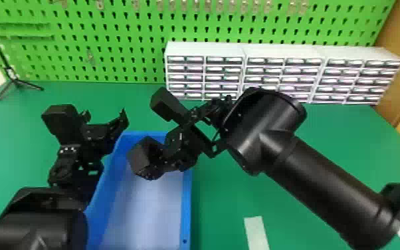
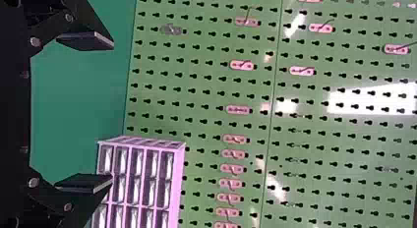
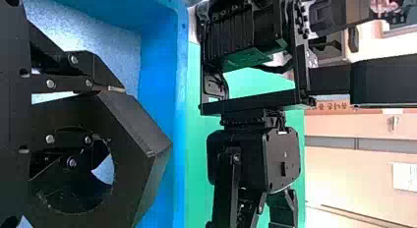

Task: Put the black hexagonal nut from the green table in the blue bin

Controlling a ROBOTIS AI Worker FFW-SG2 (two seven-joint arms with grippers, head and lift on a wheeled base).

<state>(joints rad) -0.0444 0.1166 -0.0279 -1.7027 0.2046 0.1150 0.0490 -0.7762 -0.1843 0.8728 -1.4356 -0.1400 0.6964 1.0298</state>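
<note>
The carry looks all but done and the release is beginning: the right gripper (image 3: 117,90) is holding the black hexagonal nut (image 1: 140,161) over the far part of the blue bin (image 1: 185,212), its fingers starting to part on one side of the ring. The nut is hanging tilted, seemingly above the bin's floor. The left gripper (image 2: 112,112) is waiting by the bin's left side, spread wide and gripping nothing. The next move is calling for parting the right fingers further.
</note>
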